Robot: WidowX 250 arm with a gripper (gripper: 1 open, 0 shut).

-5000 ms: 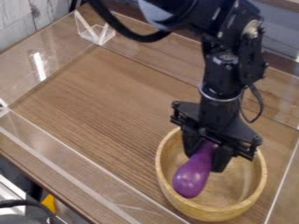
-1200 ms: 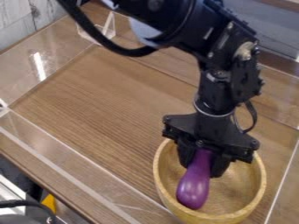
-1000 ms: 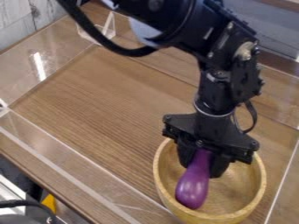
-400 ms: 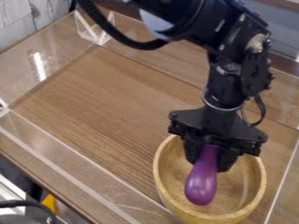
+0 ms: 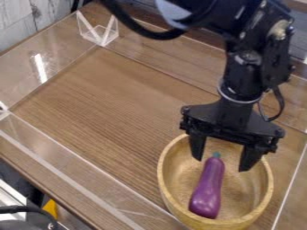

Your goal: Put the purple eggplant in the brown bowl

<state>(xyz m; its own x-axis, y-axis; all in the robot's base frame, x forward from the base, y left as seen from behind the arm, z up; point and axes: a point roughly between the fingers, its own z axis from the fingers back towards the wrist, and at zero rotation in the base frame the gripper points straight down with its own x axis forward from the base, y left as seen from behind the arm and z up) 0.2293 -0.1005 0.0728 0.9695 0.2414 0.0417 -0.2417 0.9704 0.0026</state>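
Now, as we read it, the job is nearly done: the purple eggplant (image 5: pixel 207 187) lies inside the brown bowl (image 5: pixel 175 169), stretched along the bowl's floor with its narrow stem end up toward the gripper (image 5: pixel 223 158). We see the gripper pointing straight down over the bowl, its two fingers (image 5: pixel 195 146) spread wide to either side of the stem end and holding nothing; whether a fingertip grazes the eggplant's tip we cannot tell from this angle. To finish the release well, we would lift straight up, keeping the fingers spread so neither catches the stem or drags the eggplant against the rim, and only then swing away across the wooden worktop (image 5: pixel 108 99). A sideways move while the fingers hang low inside the bowl could, in our judgement, tip the bowl or flick the eggplant out.
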